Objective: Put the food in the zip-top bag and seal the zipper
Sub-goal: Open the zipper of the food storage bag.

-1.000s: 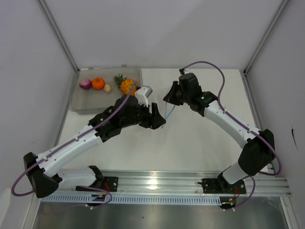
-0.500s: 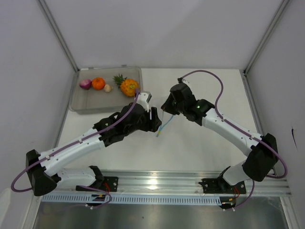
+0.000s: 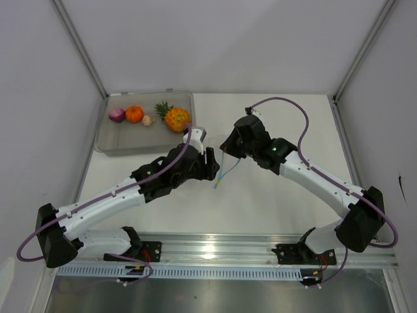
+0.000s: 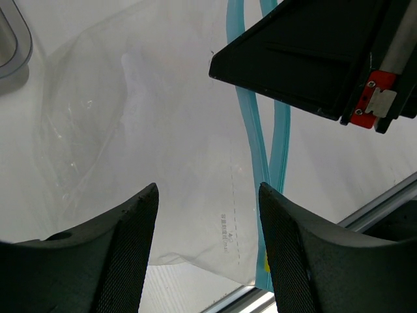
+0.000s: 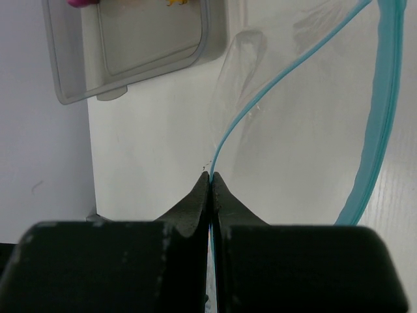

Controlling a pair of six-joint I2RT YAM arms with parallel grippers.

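The job has hardly begun. All the food sits in the grey tray [image 3: 111, 145]: the onion [image 3: 116, 115], the orange [image 3: 134, 113], the little bulb [image 3: 148, 120] and the pineapple [image 3: 173, 118]. None of it is in the bag [image 4: 130, 130] yet. The bag lies near the tray, on the side toward the right arm, and its zipper [image 4: 251, 143] is not shut. The right tool [image 5: 210, 176] is clamped tight on one edge of the zipper and seems to hold it up off the surface [image 3: 260, 195]. The left tool [image 4: 207, 190] has its fingers wide apart above the bag, holding nothing. Four pieces must go in, then the zipper gets pressed closed. From above you see the food and both arms, but the clear bag almost vanishes. The left wrist view shows its crinkles and tiny print. The right wrist view shows the pinch up close, with the blue strip open in a loop.
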